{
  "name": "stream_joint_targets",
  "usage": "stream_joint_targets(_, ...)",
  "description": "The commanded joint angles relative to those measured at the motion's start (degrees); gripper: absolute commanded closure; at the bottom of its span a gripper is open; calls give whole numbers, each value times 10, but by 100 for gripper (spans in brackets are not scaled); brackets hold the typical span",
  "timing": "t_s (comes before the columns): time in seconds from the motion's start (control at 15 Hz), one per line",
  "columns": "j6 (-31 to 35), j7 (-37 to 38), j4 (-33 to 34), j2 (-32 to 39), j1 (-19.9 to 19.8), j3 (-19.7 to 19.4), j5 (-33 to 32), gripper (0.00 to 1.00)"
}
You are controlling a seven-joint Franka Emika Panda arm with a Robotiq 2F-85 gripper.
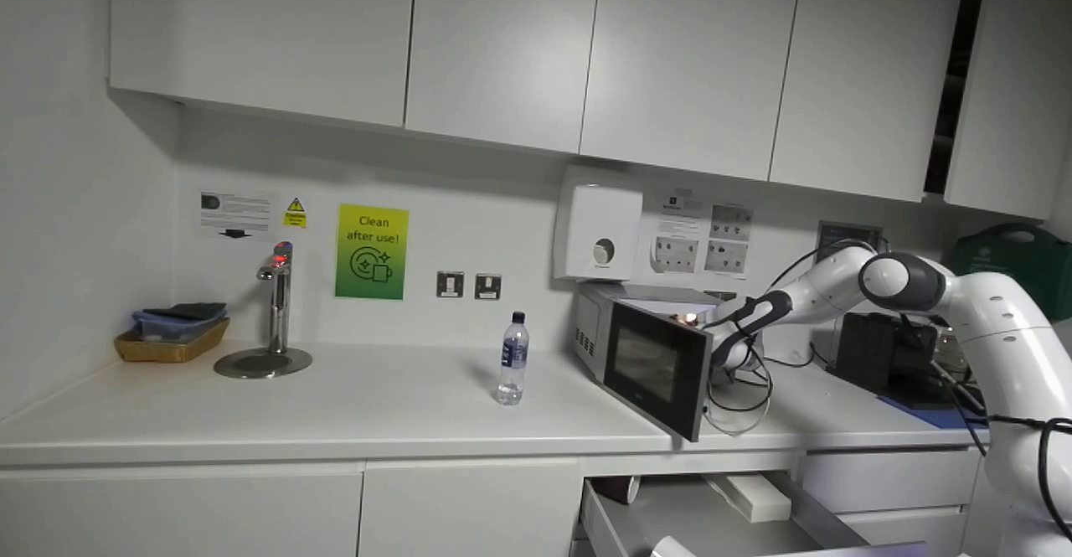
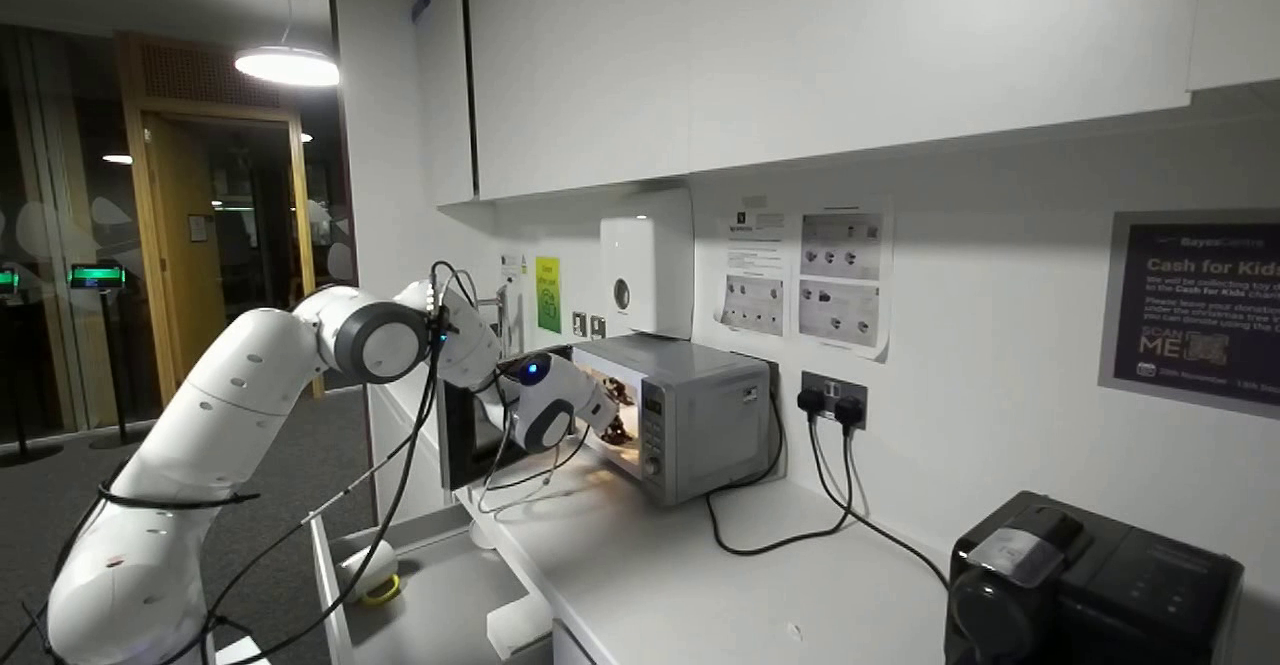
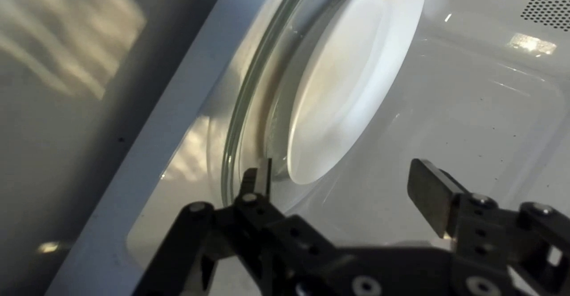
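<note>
Gripper (image 3: pixel 340 175), fingers spread apart, inside the microwave (image 2: pixel 715 435); white dish (image 3: pixel 349 78) just ahead of its fingertips, on or just over the glass turntable (image 3: pixel 234 131). Well apart from the gripper: green sign (image 1: pixel 371 251), "Clean after use!", out past the microwave, and, on the gripper's opposite side, dark poster (image 2: pixel 1190 315), "BayesCentre", "Cash for Kids", "SCAN ME". Bottle (image 1: pixel 512 364), label too small to read, on the counter (image 1: pixel 377 410), beyond the microwave's open door (image 1: pixel 649 360) from the gripper.
</note>
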Motion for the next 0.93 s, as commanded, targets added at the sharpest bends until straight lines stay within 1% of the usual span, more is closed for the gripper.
stream_joint_targets(0.0, -21, 7, -39, -43, 11, -14, 18, 0)
stream_joint_targets(0.07, -21, 8, -41, -43, 9, -10, 16, 0)
stream_joint_targets(0.6, -19, 14, -23, -12, -39, 64, -4, 0)
stream_joint_targets(0.87, -21, 11, -16, -3, -51, 83, -3, 0)
